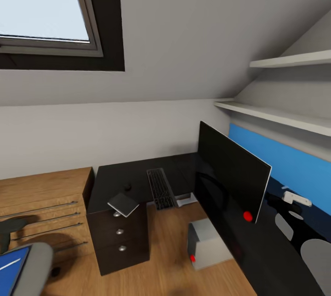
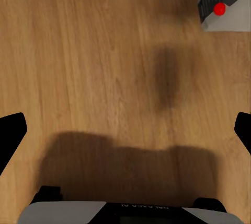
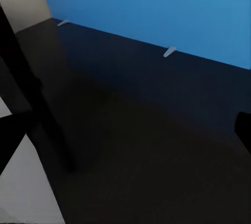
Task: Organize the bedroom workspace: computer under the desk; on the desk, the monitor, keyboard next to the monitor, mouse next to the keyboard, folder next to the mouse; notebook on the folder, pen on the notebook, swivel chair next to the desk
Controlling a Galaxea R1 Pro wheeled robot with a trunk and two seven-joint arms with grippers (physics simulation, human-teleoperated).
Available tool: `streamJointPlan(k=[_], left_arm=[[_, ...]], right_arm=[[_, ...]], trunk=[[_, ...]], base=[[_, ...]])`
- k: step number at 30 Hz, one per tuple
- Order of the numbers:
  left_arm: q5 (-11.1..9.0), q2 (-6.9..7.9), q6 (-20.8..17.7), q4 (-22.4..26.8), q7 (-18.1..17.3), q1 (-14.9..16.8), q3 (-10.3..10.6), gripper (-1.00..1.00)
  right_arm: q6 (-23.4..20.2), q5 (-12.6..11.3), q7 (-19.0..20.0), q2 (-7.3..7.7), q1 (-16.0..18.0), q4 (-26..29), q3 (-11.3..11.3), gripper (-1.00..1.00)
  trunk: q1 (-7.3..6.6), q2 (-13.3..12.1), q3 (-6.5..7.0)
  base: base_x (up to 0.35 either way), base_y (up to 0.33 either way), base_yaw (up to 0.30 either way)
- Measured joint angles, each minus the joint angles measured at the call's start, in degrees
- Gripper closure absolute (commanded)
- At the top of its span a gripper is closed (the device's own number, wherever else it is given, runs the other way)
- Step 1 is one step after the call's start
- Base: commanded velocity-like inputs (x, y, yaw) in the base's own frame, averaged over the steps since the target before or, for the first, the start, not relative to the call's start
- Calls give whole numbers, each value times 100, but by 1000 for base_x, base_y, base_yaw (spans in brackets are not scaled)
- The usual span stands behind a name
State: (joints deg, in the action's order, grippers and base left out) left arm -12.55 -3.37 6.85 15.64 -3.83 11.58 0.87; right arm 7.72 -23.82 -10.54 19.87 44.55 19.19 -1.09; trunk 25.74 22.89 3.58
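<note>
While the monitor (image 1: 232,181), keyboard (image 1: 161,188) and mouse (image 1: 127,187) already sit on the desk (image 1: 110,181) with the computer (image 1: 207,245) beneath, the blue folder (image 1: 11,270) remains on the swivel chair (image 1: 34,264), the notebook (image 1: 123,204) overhangs the desk edge, and both grippers' spread cannot be judged.

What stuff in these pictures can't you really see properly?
- Folder: head view, cut off by the picture's edge.
- Mouse: head view, too small to show detail.
- Computer: head view, its far side hidden by the desk top; left wrist view, cut by the corner.
- Pen: cannot be made out.
- Left and right fingers: only dark tips at the wrist views' edges.
</note>
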Motion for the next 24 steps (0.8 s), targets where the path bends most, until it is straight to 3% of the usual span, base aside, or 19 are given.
streamJointPlan(k=[6,18,24], left_arm=[[1,2,0,0,0,0,0,-100],[0,4,-4,0,1,0,0,-100],[-1,6,-8,1,1,0,0,-100]], right_arm=[[8,-1,3,6,0,-7,2,-100],[16,7,32,0,0,-95,16,-100],[26,66,309,-11,-2,-94,28,-100]], trunk=[[1,-1,0],[2,-1,0],[2,-1,0]], base=[[161,-146,0],[99,-10,0],[4,0,0]])
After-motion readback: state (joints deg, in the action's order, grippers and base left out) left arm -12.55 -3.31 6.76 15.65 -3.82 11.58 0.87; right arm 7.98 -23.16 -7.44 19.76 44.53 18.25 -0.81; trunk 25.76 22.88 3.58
